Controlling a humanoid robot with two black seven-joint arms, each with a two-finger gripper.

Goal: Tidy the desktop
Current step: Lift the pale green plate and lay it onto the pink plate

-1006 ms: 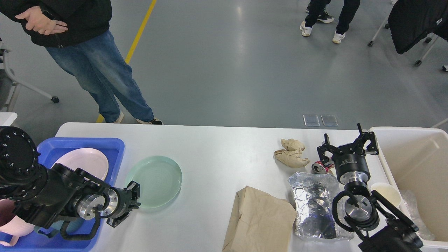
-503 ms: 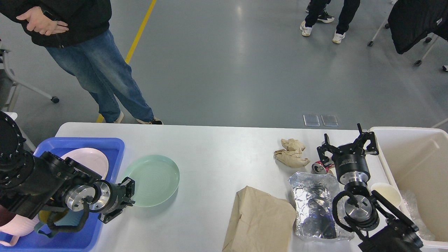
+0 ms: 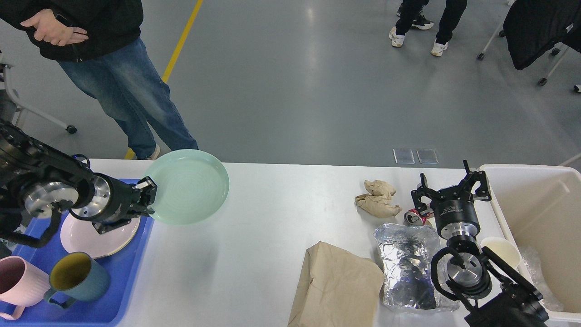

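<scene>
The white desktop (image 3: 272,218) fills the lower half of the view. My left gripper (image 3: 147,197) is shut on the near left rim of a pale green plate (image 3: 188,186) and holds it lifted above the desktop, beside the blue tray (image 3: 136,277). My right gripper (image 3: 451,190) is open and empty, above the desktop between a crumpled brown paper (image 3: 377,199) and the cream-white bin (image 3: 540,218). A crushed red can (image 3: 414,218) lies just left of its wrist.
The blue tray holds a pink plate (image 3: 86,236), a pink mug (image 3: 18,284) and a dark teal mug (image 3: 77,278). A brown paper bag (image 3: 333,286), a foil bag (image 3: 408,263) and a paper cup (image 3: 501,250) lie at the front right. A person stands at the far left.
My left gripper closed on the green plate's rim and lifted it off the desktop, up and to the left. The mugs in the tray now show. The right arm has not moved.
</scene>
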